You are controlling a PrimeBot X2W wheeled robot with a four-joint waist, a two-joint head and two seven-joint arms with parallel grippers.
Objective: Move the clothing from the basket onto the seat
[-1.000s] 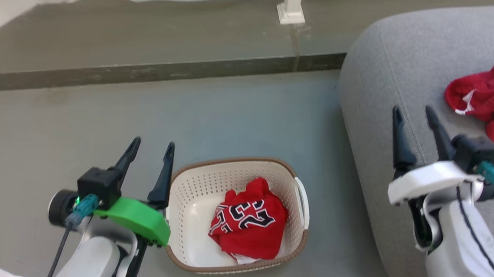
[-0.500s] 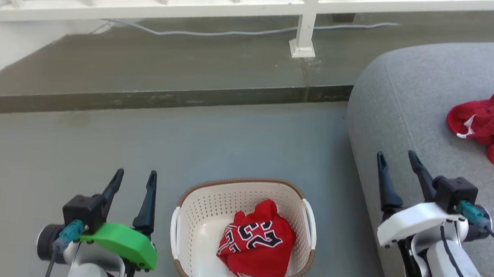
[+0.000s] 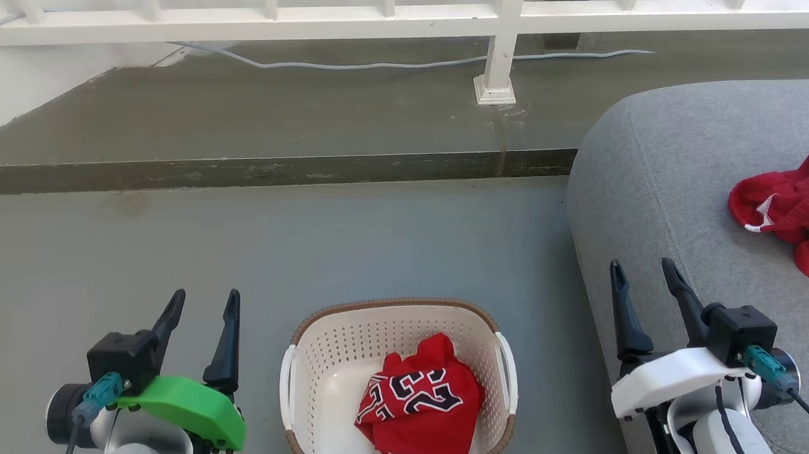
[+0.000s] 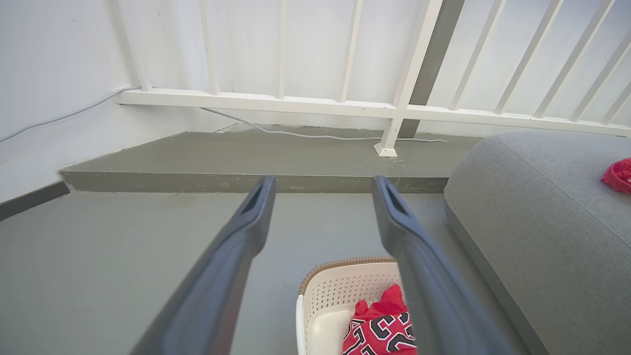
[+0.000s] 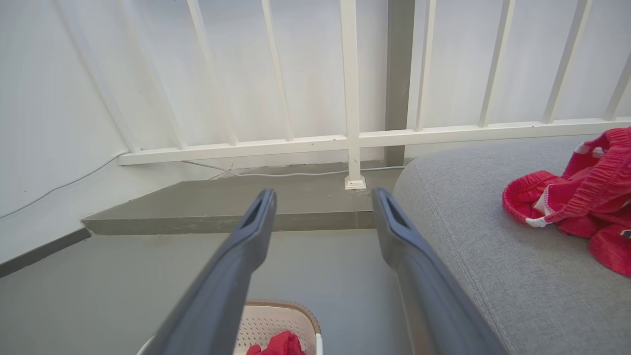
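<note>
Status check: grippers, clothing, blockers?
Left gripper open, empty, beside basket. Right gripper open, empty, near seat edge. One jersey in basket, other garment on seat. Nothing blocking basket.

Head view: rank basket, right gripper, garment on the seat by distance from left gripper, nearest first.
From the left gripper:
1. basket, just to its right.
2. right gripper, beyond the basket, by the seat edge.
3. garment, far right on the seat.
</note>
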